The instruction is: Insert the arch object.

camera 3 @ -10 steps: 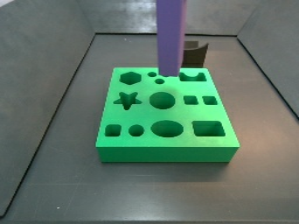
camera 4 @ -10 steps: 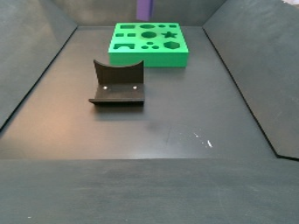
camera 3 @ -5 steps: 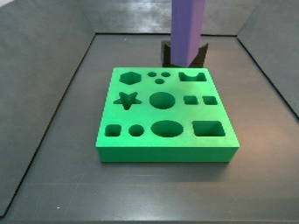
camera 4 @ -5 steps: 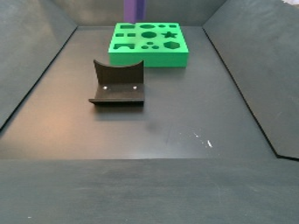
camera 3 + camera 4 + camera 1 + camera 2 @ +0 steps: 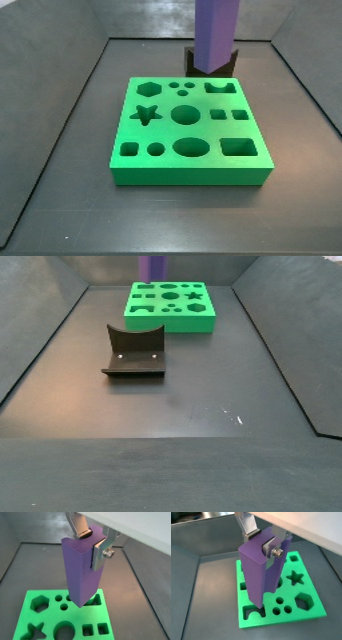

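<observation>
The fingers (image 5: 100, 543) are gripping the purple bar (image 5: 81, 569), holding it upright above the green board's (image 5: 190, 160) far edge. It is barely moving now, so the slot hunt is starting.

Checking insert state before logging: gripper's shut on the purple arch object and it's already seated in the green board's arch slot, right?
Not seated. The gripper is shut on the arch object, but both wrist views show its lower end hanging clear above the green board, near the arch-shaped slot, not in it.
</observation>
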Available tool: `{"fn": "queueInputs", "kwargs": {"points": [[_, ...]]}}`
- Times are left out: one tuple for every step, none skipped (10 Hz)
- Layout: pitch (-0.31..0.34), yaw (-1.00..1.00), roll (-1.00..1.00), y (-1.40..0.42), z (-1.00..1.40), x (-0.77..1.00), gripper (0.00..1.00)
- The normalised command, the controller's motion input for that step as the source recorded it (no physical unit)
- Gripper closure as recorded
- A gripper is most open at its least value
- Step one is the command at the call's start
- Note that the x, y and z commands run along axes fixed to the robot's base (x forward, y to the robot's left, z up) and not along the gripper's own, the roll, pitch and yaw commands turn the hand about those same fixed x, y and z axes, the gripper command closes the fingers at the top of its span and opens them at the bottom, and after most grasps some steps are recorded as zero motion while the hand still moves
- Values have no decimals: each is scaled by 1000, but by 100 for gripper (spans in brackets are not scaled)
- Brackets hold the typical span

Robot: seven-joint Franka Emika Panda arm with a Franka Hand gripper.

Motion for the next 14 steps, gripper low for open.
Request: {"fn": "queueInputs", "kwargs": {"points": [[0, -971, 56, 43, -23, 49, 100], [0, -966, 59, 49, -31, 54, 100], [0, -986, 44, 40, -9, 60, 100], [0, -997, 34, 34, 0, 60, 100], [0, -1000, 20, 20, 0, 57, 100], [0, -1000, 20, 0, -94, 0, 100], [0, -1000, 23, 0, -160, 0, 100], [0, -1000, 43, 0, -200, 0, 100], [73, -763, 0, 0, -366, 209, 100], [106, -686, -11, 0, -394, 277, 100], [134, -403, -16, 60, -257, 297, 100], [114, -206, -39, 166, -226, 257, 100], [33, -177, -177, 149, -380, 186, 100], [39, -29, -327, 206, -334, 191, 100]]}}
